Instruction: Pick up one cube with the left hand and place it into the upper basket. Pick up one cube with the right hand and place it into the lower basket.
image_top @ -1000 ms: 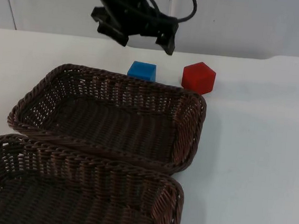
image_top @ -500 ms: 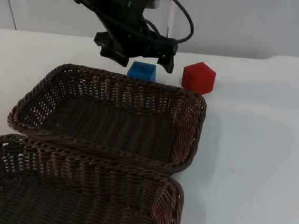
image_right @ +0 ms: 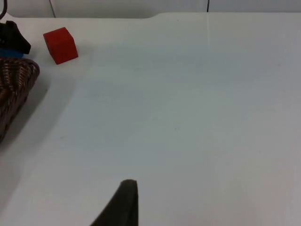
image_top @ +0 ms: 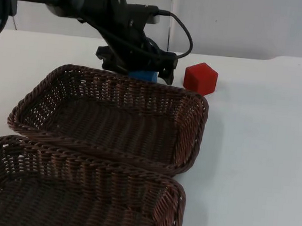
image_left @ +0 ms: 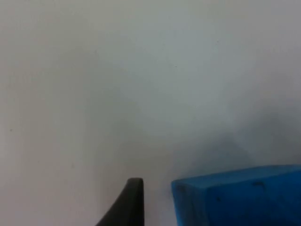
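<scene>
A blue cube [image_top: 148, 76] lies on the white table just behind the upper basket's [image_top: 193, 129] far rim. My left gripper [image_top: 139, 68] is down over it, open, with one finger on each side. In the left wrist view a black fingertip [image_left: 130, 201] stands a small gap away from the blue cube [image_left: 240, 197]. A red cube [image_top: 201, 78] rests to the right of the blue one, near the basket's far right corner. The lower basket [image_top: 82, 163] sits nearest the camera; both baskets hold nothing. My right gripper [image_right: 125, 203] waits over the bare right side of the table, far from the red cube [image_right: 60, 45].
The two dark wicker baskets touch along their shared rims and take up the table's left half. The grey partition wall [image_top: 245, 23] rises right behind the cubes. White table surface [image_top: 264, 156] stretches open to the right of the baskets.
My left gripper has come down from above and behind the blue cube until it straddles it, now hiding most of the cube. The cubes and baskets have not moved.
</scene>
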`<control>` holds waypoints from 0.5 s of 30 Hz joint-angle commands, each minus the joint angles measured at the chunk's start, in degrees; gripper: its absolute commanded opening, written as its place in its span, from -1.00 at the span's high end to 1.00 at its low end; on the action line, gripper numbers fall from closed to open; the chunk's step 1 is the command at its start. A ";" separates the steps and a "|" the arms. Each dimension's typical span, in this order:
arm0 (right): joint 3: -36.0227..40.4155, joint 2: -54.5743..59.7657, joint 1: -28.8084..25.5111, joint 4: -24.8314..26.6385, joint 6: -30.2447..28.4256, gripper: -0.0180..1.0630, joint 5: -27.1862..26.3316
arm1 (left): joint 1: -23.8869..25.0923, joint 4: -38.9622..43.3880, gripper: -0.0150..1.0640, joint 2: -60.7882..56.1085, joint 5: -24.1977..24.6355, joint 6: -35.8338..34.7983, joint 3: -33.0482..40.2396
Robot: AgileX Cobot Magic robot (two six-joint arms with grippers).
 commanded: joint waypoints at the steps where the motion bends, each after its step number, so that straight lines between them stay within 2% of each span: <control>1: 0.09 -0.21 -0.36 -0.23 0.22 -0.98 -0.28 | -0.26 -0.48 -0.91 -0.05 -0.81 -0.47 -0.45; 6: 0.09 -0.21 -0.36 -0.33 0.22 -0.98 -0.28 | -0.26 -0.60 -0.77 -0.07 -0.94 -0.47 -0.45; 9: 0.09 -0.21 -0.36 -0.33 0.22 -0.98 -0.28 | -0.26 -0.60 -0.35 -0.07 -1.29 -0.47 -0.45; 11: 0.09 -0.21 -0.36 -0.33 0.22 -0.98 -0.28 | -0.26 -0.60 0.01 -0.07 -1.18 -0.47 -0.45; 12: 0.09 -0.21 -0.36 -0.33 0.22 -0.98 -0.28 | -0.26 -0.60 0.01 -0.07 -1.18 -0.47 -0.45; 15: 0.09 -0.21 -0.36 -0.33 0.22 -0.98 -0.28 | -0.26 -0.85 0.64 -0.37 -1.66 -0.47 -0.45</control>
